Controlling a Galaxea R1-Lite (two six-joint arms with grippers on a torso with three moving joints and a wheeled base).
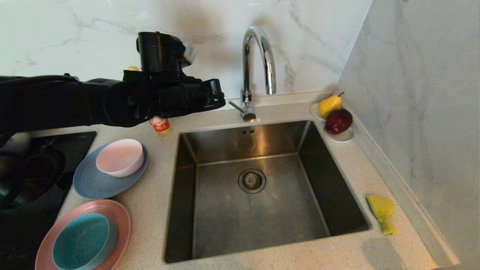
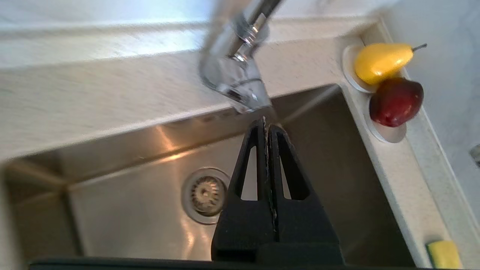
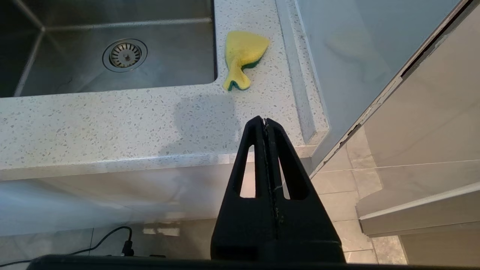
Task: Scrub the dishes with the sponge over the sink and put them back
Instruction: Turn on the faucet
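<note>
My left gripper [image 1: 222,99] hangs shut and empty above the counter's back left, its tips [image 2: 265,122] close to the base of the chrome faucet [image 1: 258,56]. The steel sink [image 1: 225,225] lies below with its round drain [image 1: 252,180]. Left of the sink, a pale pink bowl [image 1: 120,157] sits on a grey-blue plate [image 1: 93,185], and a teal bowl [image 1: 82,240] sits on a pink plate [image 1: 120,217]. The bent yellow sponge [image 1: 382,212] [image 3: 242,56] lies on the counter to the sink's right. My right gripper [image 3: 265,120] is parked shut just past the counter's front edge.
Two small white dishes at the back right corner hold a yellow pear [image 1: 330,105] and a red apple [image 1: 338,120]. A black cooktop [image 1: 56,150] with a dark pot is at far left. A small orange-labelled bottle [image 1: 160,125] stands under my left arm. A marble wall bounds the right.
</note>
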